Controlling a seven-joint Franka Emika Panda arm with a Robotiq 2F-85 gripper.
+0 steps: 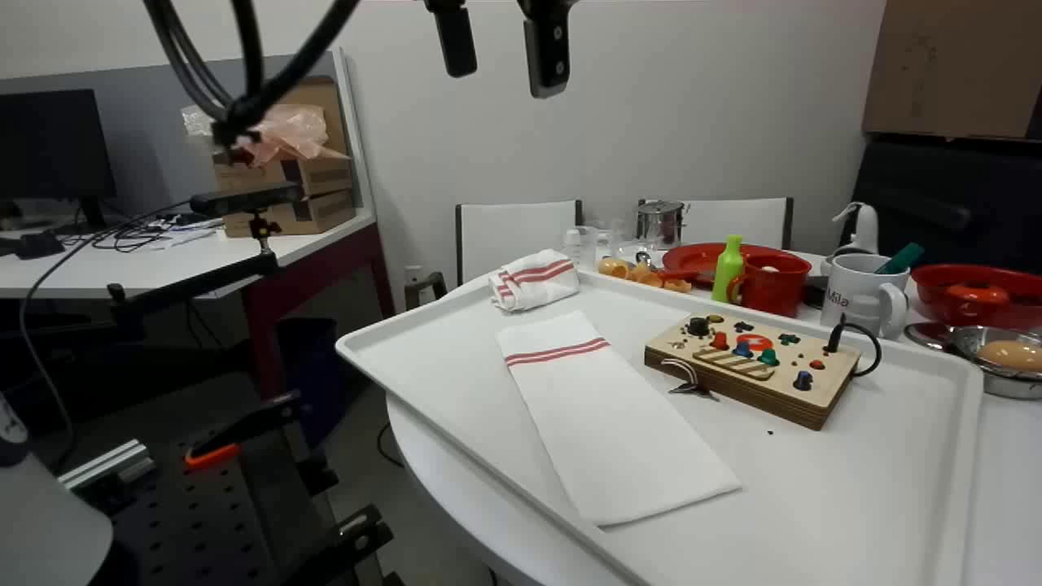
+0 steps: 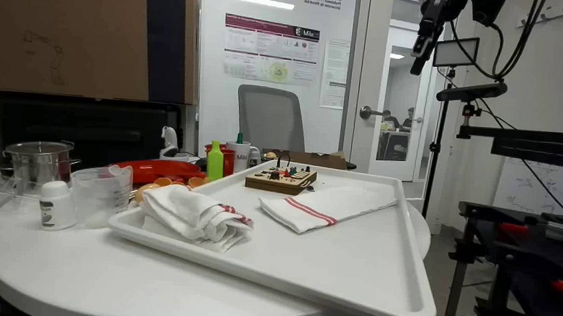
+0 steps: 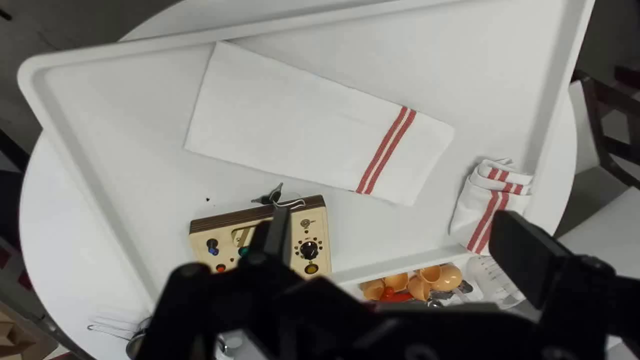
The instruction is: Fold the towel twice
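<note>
The white towel with narrow red stripes near one end lies flat as a long rectangle on the white tray; it shows in both exterior views (image 1: 619, 423) (image 2: 327, 206) and in the wrist view (image 3: 300, 120). My gripper (image 1: 505, 81) is high above the tray, apart from the towel, with its fingers spread and nothing between them. It also shows in an exterior view (image 2: 418, 63) and at the bottom of the wrist view (image 3: 392, 217). The towel's underside is hidden, so I cannot tell its layers.
A second, bunched red-striped cloth (image 1: 533, 281) (image 2: 193, 216) (image 3: 485, 215) sits at the tray's corner. The wooden toy board (image 1: 753, 370) lies beside the towel on the tray (image 1: 895, 488). A green bottle (image 1: 728, 268), red mug (image 1: 769, 285), white mug (image 1: 863, 297) and eggshells (image 3: 420, 282) stand beyond the tray's rim.
</note>
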